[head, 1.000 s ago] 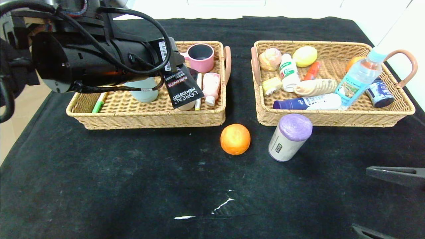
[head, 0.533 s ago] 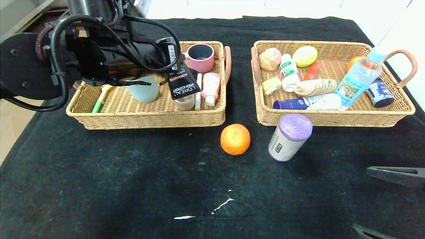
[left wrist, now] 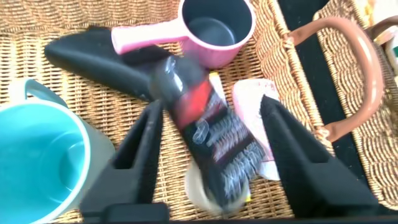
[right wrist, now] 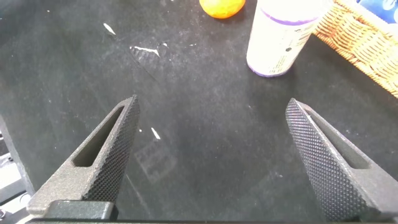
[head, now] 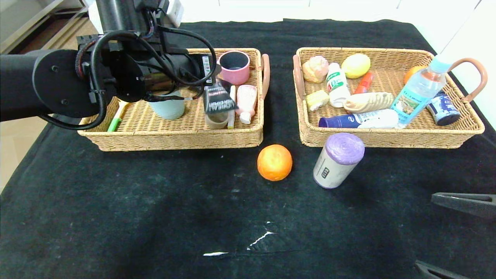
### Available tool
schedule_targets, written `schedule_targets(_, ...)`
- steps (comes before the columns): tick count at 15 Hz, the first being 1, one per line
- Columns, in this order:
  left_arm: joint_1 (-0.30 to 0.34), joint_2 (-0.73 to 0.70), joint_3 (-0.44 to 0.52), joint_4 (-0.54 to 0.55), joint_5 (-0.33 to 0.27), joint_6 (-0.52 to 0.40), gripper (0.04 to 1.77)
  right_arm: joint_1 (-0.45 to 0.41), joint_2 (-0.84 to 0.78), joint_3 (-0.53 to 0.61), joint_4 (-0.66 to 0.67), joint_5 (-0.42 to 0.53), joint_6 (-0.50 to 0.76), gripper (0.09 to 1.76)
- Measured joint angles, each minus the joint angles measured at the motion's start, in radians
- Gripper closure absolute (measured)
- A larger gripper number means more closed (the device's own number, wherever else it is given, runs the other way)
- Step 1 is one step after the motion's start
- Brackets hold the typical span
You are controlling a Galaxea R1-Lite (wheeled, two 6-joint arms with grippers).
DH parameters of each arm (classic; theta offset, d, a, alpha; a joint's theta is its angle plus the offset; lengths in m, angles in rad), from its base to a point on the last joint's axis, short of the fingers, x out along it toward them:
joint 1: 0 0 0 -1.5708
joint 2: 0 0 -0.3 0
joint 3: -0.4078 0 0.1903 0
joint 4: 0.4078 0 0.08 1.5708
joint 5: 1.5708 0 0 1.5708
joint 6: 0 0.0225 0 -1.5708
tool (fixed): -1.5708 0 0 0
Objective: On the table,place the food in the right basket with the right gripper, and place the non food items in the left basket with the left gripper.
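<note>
The left hand (left wrist: 208,146) hangs over the left basket (head: 174,135), fingers spread; the black tube (left wrist: 208,134) lies blurred between them, apparently loose.

The black L'Oréal tube (head: 219,101) lies tilted among items in the left wicker basket (head: 174,137). A round orange (head: 274,162) and an upright purple-topped roll (head: 338,159) stand before the right wicker basket (head: 387,137).
</note>
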Motion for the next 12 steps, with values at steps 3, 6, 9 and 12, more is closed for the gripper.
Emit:
schedule_targets(3,-0.004,0.0,0.0,0.001,0.0,0.0,0.48,0.0,-0.001,0.0,0.0,0.0,0.0,0.14)
schedule_targets(6,-0.004,0.0,0.002,0.002,0.006,0.0,0.36,0.0,-0.001,0.0,0.0,0.0,0.0,0.14)
schedule_targets(9,-0.011,-0.001,0.007,0.002,0.015,-0.003,0.28,0.0,-0.005,0.0,0.0,0.0,-0.001,0.14)
schedule_targets(12,-0.03,-0.021,0.021,0.009,0.015,-0.006,0.22,0.0,-0.008,0.0,0.0,0.0,-0.002,0.14)
